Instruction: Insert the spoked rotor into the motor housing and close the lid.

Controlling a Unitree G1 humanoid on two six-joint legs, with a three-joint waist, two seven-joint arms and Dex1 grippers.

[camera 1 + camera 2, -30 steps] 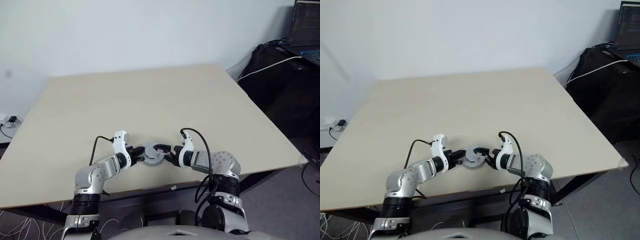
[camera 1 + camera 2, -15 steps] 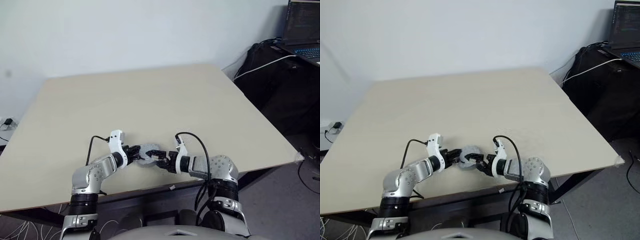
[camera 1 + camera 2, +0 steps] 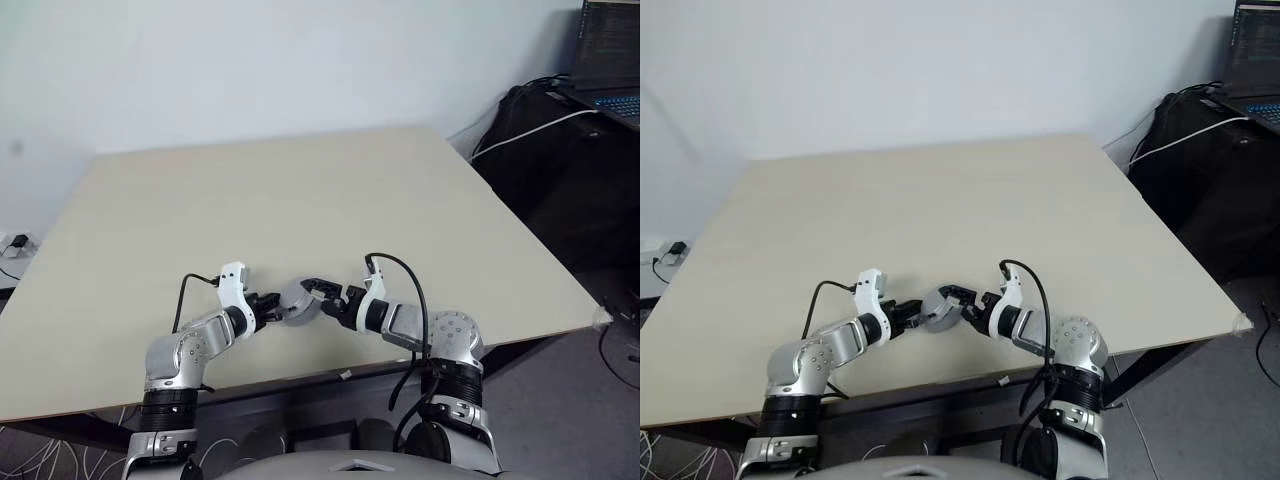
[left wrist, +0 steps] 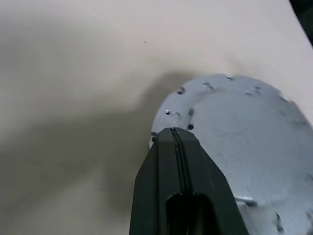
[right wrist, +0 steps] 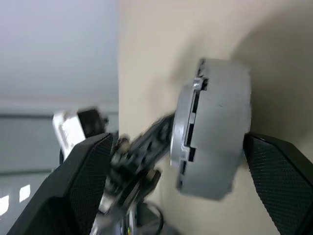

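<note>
Motor housing [image 3: 298,300] with its lid [image 5: 182,128] shut, raised off the beige table [image 3: 300,190] near its front edge, clenched at one rim by the left gripper [image 4: 172,134] and bracketed by the spread-fingered right gripper [image 3: 322,292].

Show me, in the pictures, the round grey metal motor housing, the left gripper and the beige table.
Round grey metal motor housing [image 5: 215,127]: right wrist view, grey side wall.
Left gripper [image 4: 177,139]: left wrist view, closed black fingertips.
Beige table [image 3: 300,190]: left eye view, bare top.
</note>
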